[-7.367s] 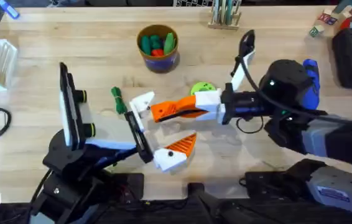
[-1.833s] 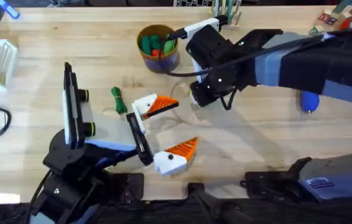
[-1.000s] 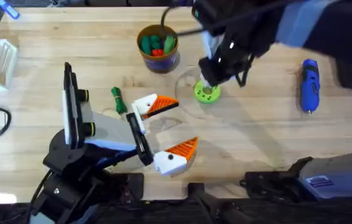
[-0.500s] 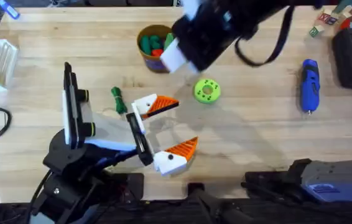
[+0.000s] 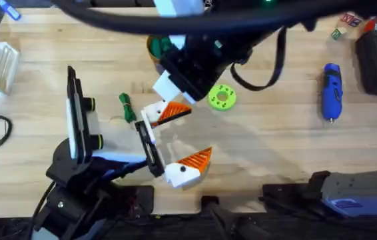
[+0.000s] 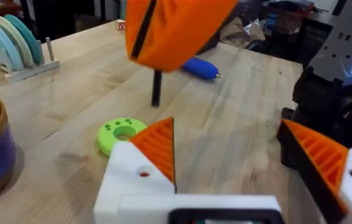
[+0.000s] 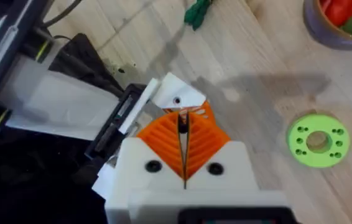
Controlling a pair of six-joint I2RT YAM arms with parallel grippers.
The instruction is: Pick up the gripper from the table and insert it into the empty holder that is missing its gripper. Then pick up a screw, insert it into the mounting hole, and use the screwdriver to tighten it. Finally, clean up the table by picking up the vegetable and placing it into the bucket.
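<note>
Left of centre in the overhead frame, the holder (image 5: pixel 151 113) carries the gripper (image 5: pixel 174 111), an orange ribbed wedge seated in the white blocky mount, so I judge the first step done and the screw step in hand. The mounting hole (image 7: pixel 176 100) is a small dark dot on the mount's flat face, empty for now. My right gripper (image 7: pixel 182 127) hovers just above it with its jaws together, clamped on the screw (image 6: pixel 156 90), a thin black shank hanging straight down from the orange pads. The next move calls for lining the shank's tip up over that hole and lowering it squarely; I expect the smooth plastic face to give little guidance if I come in tilted. My left gripper (image 5: pixel 194 133) presents the mount with its jaws wide apart, the twin orange finger near the lower middle. Outward from there, the round lime-green disc (image 5: pixel 221 97) with its ring of holes lies just to the right of the mount on the pale wooden tabletop (image 5: pixel 275 153). The blue pen-shaped screwdriver (image 5: pixel 330 90) rests untouched at the right, well apart. The knobbly dark-green vegetable (image 5: pixel 127 107) lies just left of the holder, and the bucket (image 5: pixel 152 47) sits above it, partly under my right arm.
</note>
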